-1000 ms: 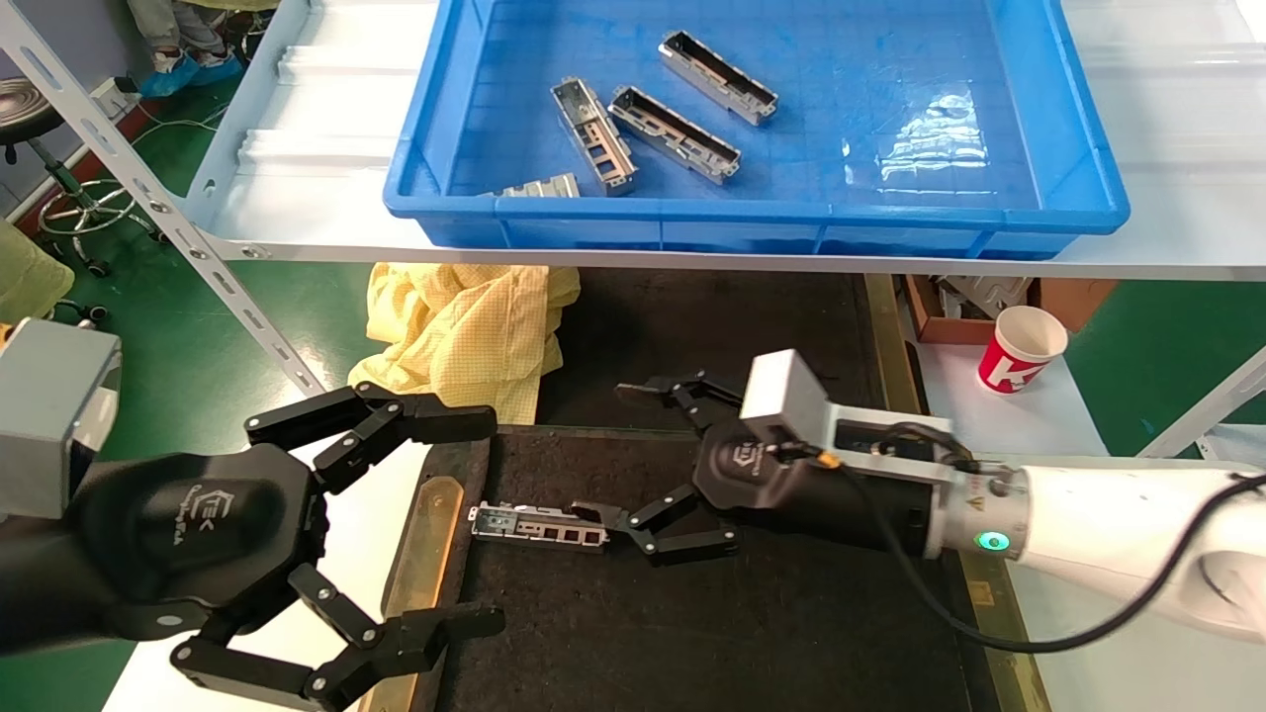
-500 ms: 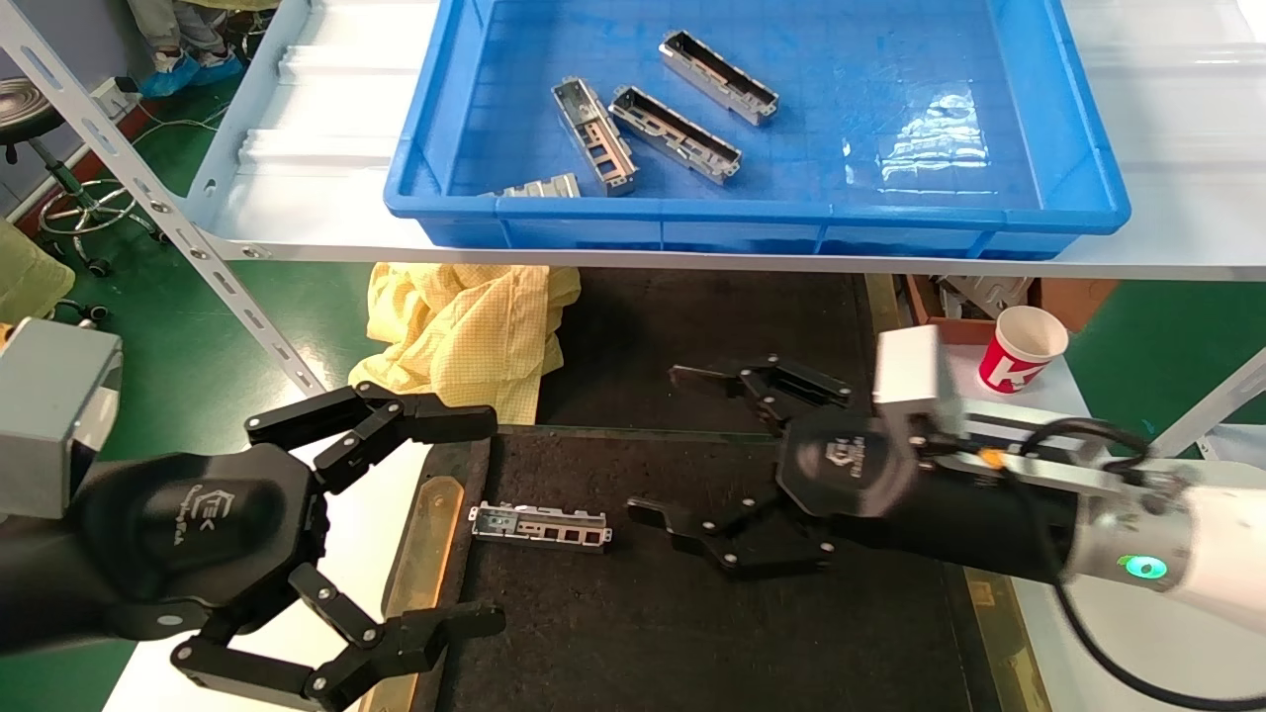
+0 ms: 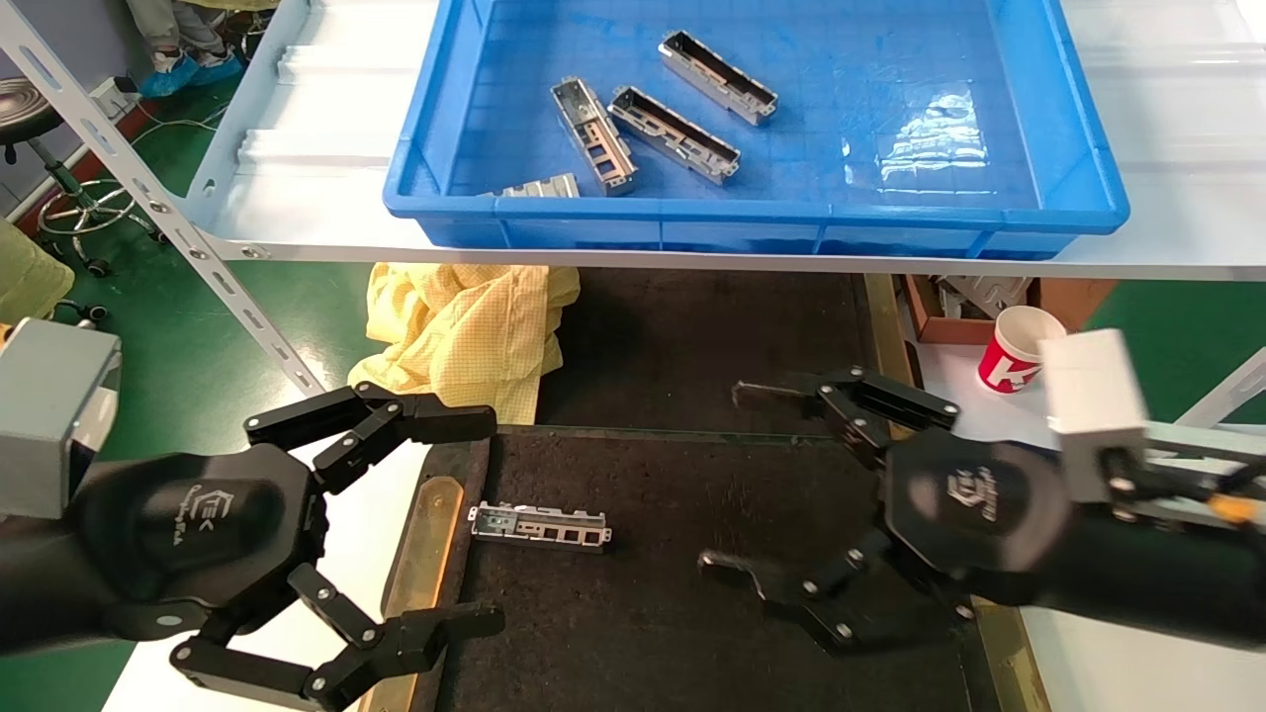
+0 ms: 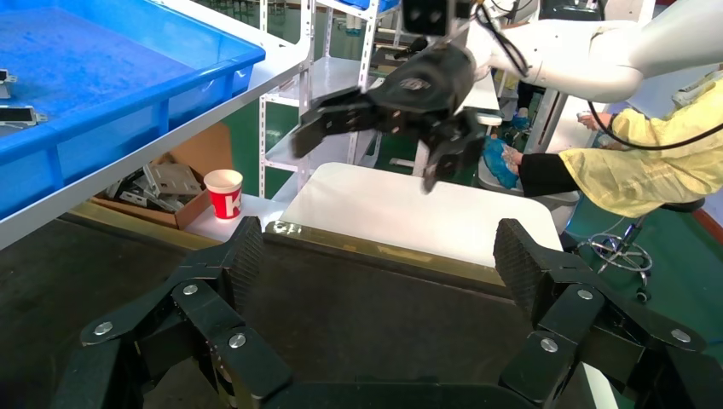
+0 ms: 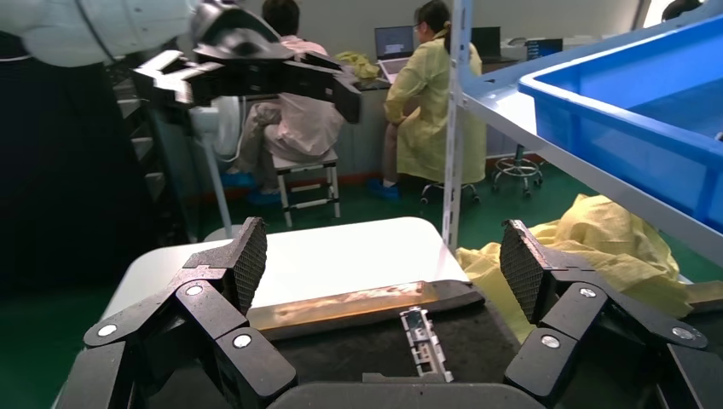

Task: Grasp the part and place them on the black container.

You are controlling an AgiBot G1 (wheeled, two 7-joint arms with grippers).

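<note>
One silvery part [image 3: 540, 526] lies flat on the black container [image 3: 692, 633], near its left brass strip [image 3: 423, 554]; it also shows in the right wrist view [image 5: 425, 342]. My right gripper [image 3: 737, 480] is open and empty, above the container's right half, well right of that part. My left gripper [image 3: 490, 524] is open and empty, at the container's left edge. Several more parts [image 3: 675, 133] lie in the blue bin [image 3: 752, 213] on the shelf above.
A yellow cloth [image 3: 465, 331] lies behind the container's left corner. A red-and-white paper cup [image 3: 1019, 348] and a cardboard box [image 3: 949, 302] stand at the right. A grey shelf post [image 3: 148, 188] slants at the left.
My right gripper has drawn back to the right, away from the part on the black container, staying open. The part and the left gripper have not moved.
</note>
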